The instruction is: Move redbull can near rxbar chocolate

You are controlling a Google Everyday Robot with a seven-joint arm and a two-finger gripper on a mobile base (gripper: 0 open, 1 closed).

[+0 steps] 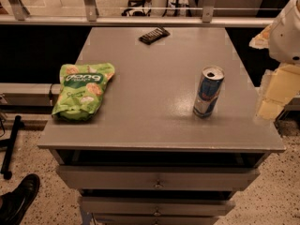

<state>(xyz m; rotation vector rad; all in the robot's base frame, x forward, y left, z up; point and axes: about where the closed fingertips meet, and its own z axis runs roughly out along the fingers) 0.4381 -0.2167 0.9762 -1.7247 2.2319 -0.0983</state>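
One drink can (208, 92), upright, top opened, right side of the counter (154, 93) toward the near edge. One chocolate bar (153, 35), dark wrapper, lying flat at the far edge, well apart from the can. One green snack bag (82, 91), left side. Counter grey and matte, three drawer fronts (157, 183) below. Speckled floor; one black shoe (18, 198) near left; glass railing beyond. Gripper (274, 95) off the counter's right edge; fully open.
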